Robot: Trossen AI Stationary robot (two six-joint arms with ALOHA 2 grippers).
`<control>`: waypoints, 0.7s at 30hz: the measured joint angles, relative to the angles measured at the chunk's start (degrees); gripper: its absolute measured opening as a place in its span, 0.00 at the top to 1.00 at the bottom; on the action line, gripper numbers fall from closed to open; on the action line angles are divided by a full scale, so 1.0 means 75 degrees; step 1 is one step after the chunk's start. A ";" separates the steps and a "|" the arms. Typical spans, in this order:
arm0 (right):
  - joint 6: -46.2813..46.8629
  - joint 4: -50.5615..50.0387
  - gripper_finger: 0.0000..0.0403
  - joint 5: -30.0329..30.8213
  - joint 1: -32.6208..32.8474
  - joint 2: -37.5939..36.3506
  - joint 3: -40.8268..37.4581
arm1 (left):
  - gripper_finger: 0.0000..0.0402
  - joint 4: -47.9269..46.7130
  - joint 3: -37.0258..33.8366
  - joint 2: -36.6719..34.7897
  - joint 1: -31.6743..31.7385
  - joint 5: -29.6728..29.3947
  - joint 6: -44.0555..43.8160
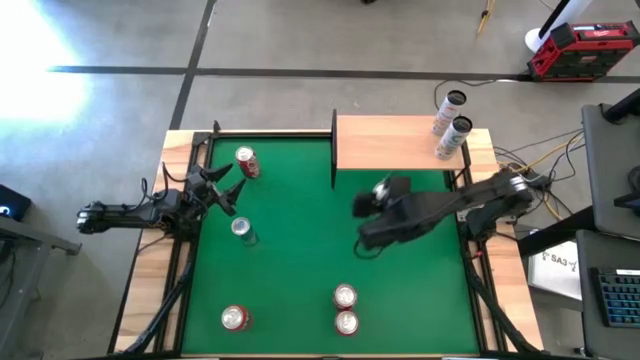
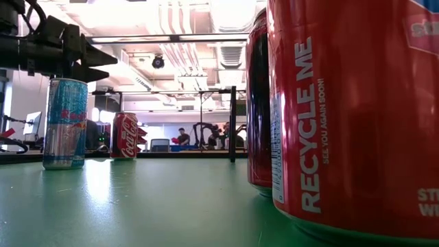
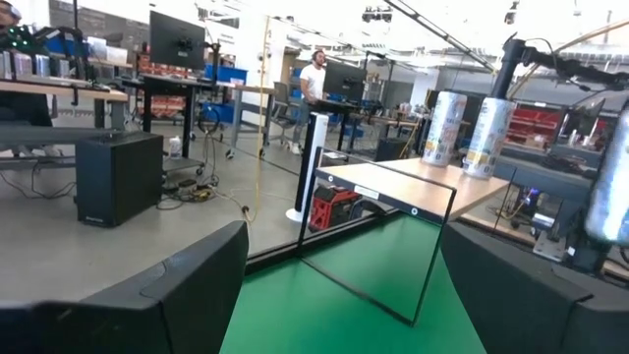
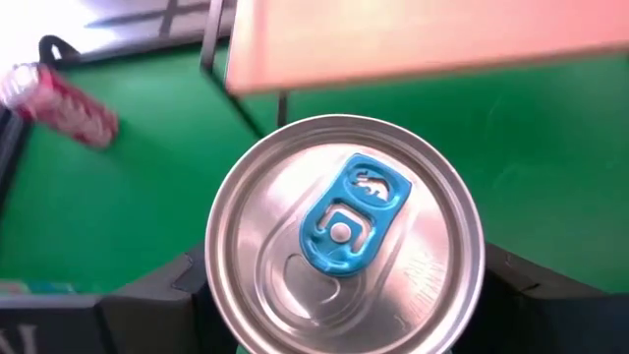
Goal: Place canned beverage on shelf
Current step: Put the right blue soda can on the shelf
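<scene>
Two cans (image 1: pixel 449 123) are already stood on the shelf (image 1: pixel 390 143), at its far right corner; a third can (image 4: pixel 344 232) is clamped upright between the fingers of the right gripper (image 1: pixel 375 195), its silver top and blue tab filling the right wrist view, so the pick is judged done and the carry to the shelf under way; the set-down and release are left. Five more cans remain on the green felt (image 1: pixel 300 240): a red can (image 1: pixel 247 162) and a slim blue can (image 1: pixel 242 230) near the left gripper (image 1: pixel 222 187), a red-rimmed can (image 1: pixel 234 318) at the near edge, and a pair of cans (image 1: pixel 345 308) below the right gripper.

The right arm is reached in from the table's right side, its gripper held above the felt just short of the shelf's near edge, the board lying directly ahead of the held can; whether the can is raised high enough to clear the board cannot be told.

The left arm is parked at the table's left edge, its fingers apart and holding nothing; the red can lies just ahead of it and the blue can just beside it.
</scene>
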 joint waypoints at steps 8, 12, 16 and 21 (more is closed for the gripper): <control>-0.1543 -0.0013 0.38 0.0965 -0.1223 -0.1319 -0.0692 | 0.19 -0.0012 0.0000 0.0000 0.0001 0.0000 0.0000; -0.2309 -0.0010 0.38 0.1016 -0.1962 -0.1423 -0.0762 | 0.19 -0.0011 0.0000 0.0000 -0.0002 -0.0003 0.0001; -0.2572 0.0023 0.38 0.0980 -0.2672 -0.1229 -0.0848 | 0.19 -0.0018 0.0000 0.0000 -0.0002 -0.0006 0.0003; -0.2582 0.0015 0.38 0.0988 -0.3490 -0.0968 -0.0894 | 0.19 -0.0018 0.0000 0.0000 -0.0002 -0.0023 0.0000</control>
